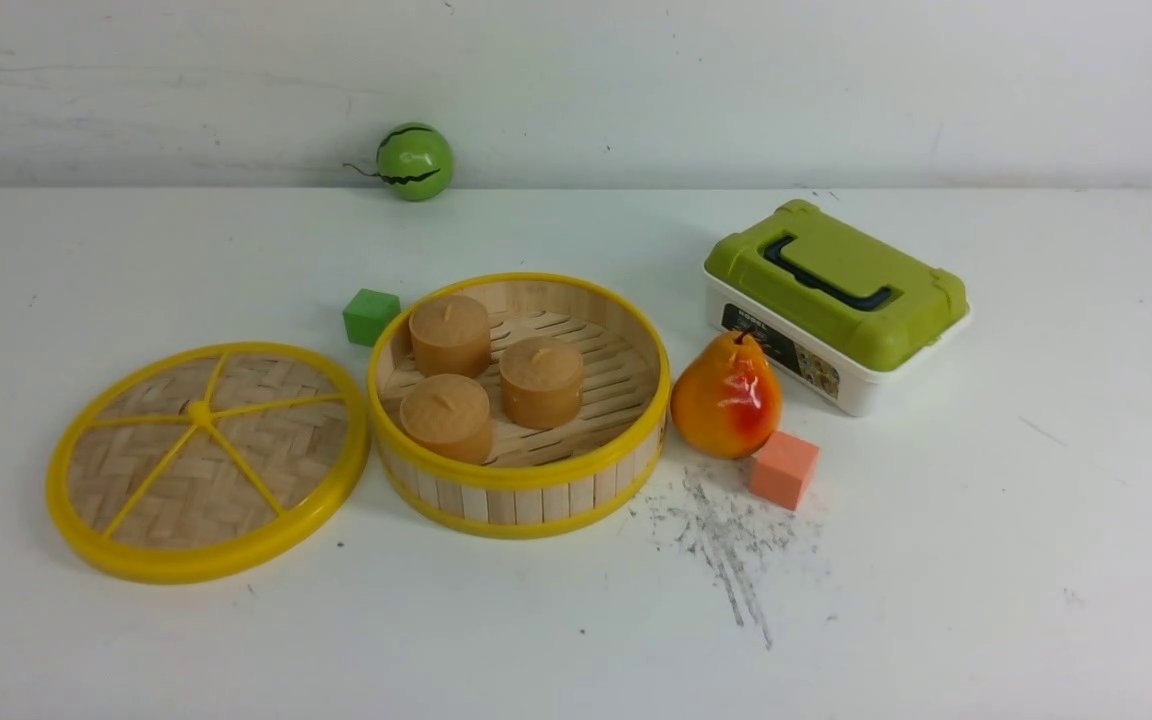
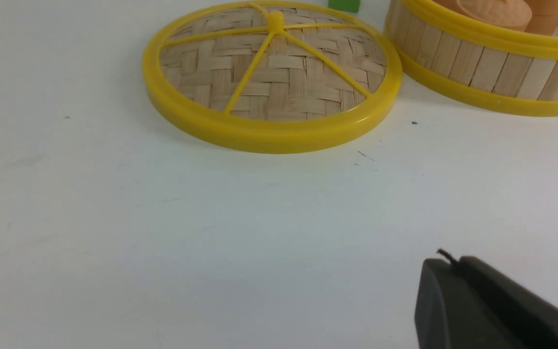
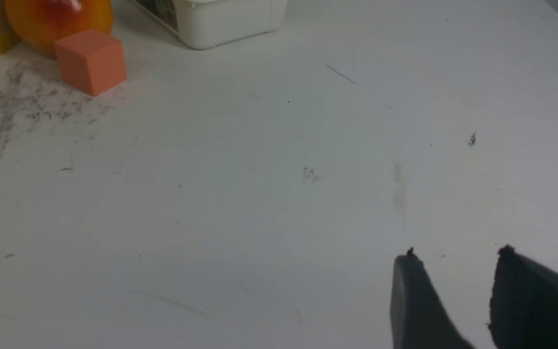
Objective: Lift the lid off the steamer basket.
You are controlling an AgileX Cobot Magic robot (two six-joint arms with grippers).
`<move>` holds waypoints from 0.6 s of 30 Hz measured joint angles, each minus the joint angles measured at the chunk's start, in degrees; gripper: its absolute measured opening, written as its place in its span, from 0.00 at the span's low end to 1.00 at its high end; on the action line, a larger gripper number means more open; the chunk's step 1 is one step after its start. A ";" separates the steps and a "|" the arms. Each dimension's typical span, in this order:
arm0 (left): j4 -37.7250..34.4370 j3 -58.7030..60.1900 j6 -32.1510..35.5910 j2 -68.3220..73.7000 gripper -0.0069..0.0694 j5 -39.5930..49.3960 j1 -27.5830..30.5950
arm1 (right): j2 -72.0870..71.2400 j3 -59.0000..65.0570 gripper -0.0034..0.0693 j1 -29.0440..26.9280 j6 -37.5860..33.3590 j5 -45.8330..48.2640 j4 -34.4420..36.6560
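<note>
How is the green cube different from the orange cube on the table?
The green cube is green and sits behind the steamer basket, on its left side; the orange cube is salmon-orange and sits nearer the camera, right of the basket, just in front of the pear. The green cube looks slightly smaller in the front view, though it is farther away. Both are plain blocks resting on the white table.

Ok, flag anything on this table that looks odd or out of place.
Only the dark grey scuff marks smeared on the table in front of the pear and orange cube. The lid lies flat beside the steamer basket, nothing spilled.
</note>
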 joint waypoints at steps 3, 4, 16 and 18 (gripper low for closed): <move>0.00 0.00 0.00 0.00 0.10 0.00 0.00 | 0.00 0.00 0.38 0.00 0.00 0.00 0.00; 0.00 0.00 0.00 0.00 0.10 0.00 0.00 | 0.00 0.00 0.38 0.00 0.00 0.00 0.00; 0.00 0.00 0.02 0.00 0.11 0.20 0.00 | 0.00 0.00 0.38 0.00 0.00 0.00 0.00; 0.00 0.00 0.02 0.00 0.12 0.20 0.00 | 0.00 0.00 0.38 0.00 0.00 0.00 0.00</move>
